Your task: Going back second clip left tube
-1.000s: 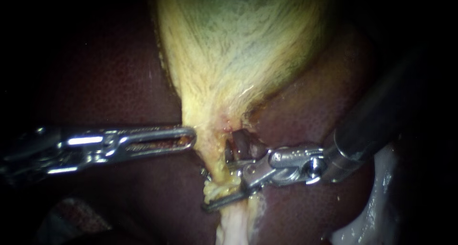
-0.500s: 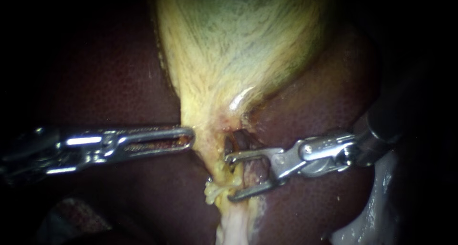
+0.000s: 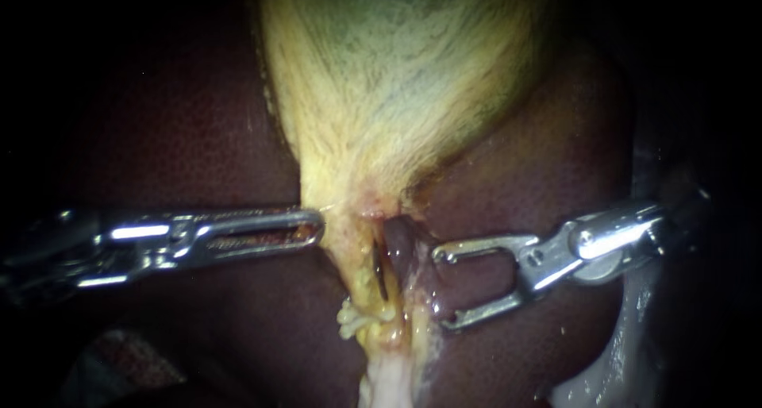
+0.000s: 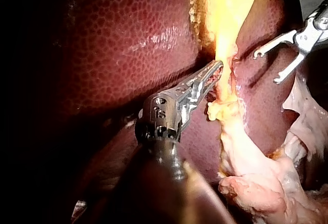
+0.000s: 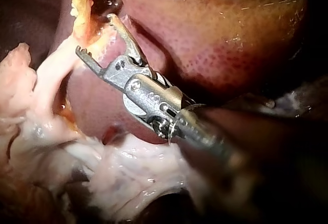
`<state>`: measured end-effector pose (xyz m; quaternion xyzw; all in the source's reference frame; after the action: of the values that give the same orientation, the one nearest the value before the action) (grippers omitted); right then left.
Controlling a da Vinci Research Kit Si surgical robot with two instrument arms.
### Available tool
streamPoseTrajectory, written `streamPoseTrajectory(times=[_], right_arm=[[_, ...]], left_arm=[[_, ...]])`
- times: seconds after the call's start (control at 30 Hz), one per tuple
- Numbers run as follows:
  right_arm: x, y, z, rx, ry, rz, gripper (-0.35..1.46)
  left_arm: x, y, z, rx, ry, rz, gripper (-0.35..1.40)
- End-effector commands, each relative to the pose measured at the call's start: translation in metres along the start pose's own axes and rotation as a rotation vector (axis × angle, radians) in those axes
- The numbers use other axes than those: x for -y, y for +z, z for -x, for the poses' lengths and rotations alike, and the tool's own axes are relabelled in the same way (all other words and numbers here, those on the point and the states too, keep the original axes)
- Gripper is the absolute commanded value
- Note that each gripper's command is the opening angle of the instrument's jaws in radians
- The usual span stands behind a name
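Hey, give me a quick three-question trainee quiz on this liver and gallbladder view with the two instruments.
1. True or false: the right instrument is gripping tissue.
2. The pale yellow-green organ is: A liver, B gallbladder, C bowel.
3. Which instrument's tip meets the gallbladder's narrow end?
Key: 1 false, its end effector is open and holds nothing; 2 B; 3 the left instrument.
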<state>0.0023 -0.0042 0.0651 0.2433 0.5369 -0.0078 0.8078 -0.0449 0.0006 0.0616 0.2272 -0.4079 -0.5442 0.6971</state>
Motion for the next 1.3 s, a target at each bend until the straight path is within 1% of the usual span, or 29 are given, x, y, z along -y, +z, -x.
streamPoseTrajectory(times=[0.03,0.2,0.33,0.43,0.57,0.63,0.7,0.8,1.3], right_arm=[[-0.0001,-0.0004,-0.0002,0.001,-0.003,0.005,0.6],[-0.0001,-0.0017,-0.0008,0.004,-0.016,0.016,0.6],[0.0001,-0.0017,-0.0008,0.004,-0.016,0.018,0.6],[0.0001,-0.0018,-0.0008,0.004,-0.016,0.017,0.6],[0.0002,-0.0019,-0.0008,0.004,-0.016,0.017,0.6],[0.0003,-0.0019,-0.0008,0.004,-0.016,0.017,0.6],[0.0003,-0.0019,-0.0009,0.004,-0.016,0.017,0.6],[0.0004,-0.0018,-0.0009,0.004,-0.016,0.017,0.6],[0.0005,-0.0019,-0.0009,0.005,-0.022,0.016,0.6]], left_arm=[[0.0,0.0002,0.0,0.001,0.001,0.002,-0.35],[-0.0004,0.001,-0.0002,0.003,0.002,0.004,-0.35],[-0.001,0.0024,-0.0004,0.007,0.003,0.009,-0.35],[-0.0012,0.0036,-0.0005,0.012,0.004,0.015,-0.35],[-0.0011,0.0054,-0.0009,0.008,0.006,0.008,-0.35],[-0.0009,0.006,-0.0011,-0.001,0.008,0.005,-0.35],[-0.0008,0.0066,-0.0015,-0.002,0.01,0.002,-0.35],[-0.0007,0.0069,-0.0016,-0.006,0.011,0.003,-0.35],[-0.0009,0.007,-0.0015,-0.006,0.011,0.002,-0.35]])
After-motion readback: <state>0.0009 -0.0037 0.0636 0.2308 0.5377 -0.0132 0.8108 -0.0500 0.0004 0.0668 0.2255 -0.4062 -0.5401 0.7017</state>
